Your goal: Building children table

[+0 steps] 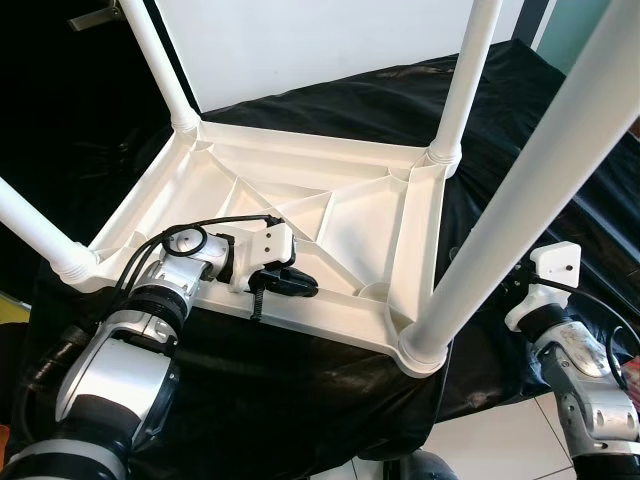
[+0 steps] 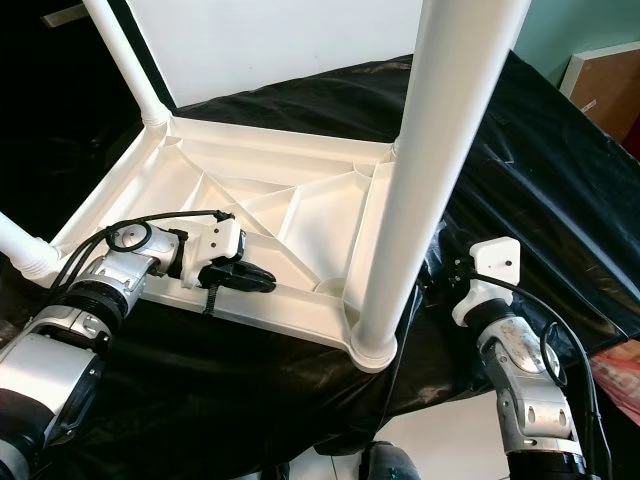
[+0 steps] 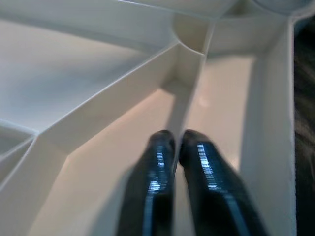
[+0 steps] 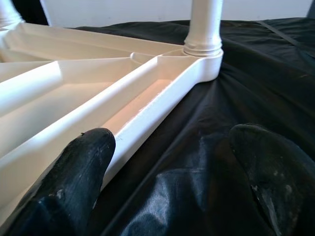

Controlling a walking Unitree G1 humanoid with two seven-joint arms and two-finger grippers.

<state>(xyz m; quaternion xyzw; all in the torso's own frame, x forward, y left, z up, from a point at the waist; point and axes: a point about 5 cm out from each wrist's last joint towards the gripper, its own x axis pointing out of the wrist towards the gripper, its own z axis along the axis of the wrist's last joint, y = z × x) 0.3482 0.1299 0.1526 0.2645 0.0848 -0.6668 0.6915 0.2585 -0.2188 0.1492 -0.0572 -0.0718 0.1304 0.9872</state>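
A white plastic children's table (image 1: 330,215) lies upside down on a black sheet, its ribbed underside facing up. Its legs stand upward: the near right leg (image 1: 520,200), the far right leg (image 1: 465,80), the far left leg (image 1: 160,60) and the near left leg (image 1: 35,230). My left gripper (image 1: 300,285) rests inside the underside by the near rim, its black fingers (image 3: 157,162) shut on a rib, pointing along it. My right gripper (image 4: 172,157) is open just outside the table's right rim. One finger (image 4: 83,167) is against the rim and the other (image 4: 268,162) is over the sheet.
The black sheet (image 1: 300,400) covers the low surface and drapes over its near edge. A white board (image 1: 300,40) stands behind the table. Pale tiled floor (image 1: 490,445) shows at the lower right, and a cardboard box (image 2: 605,80) sits at the far right.
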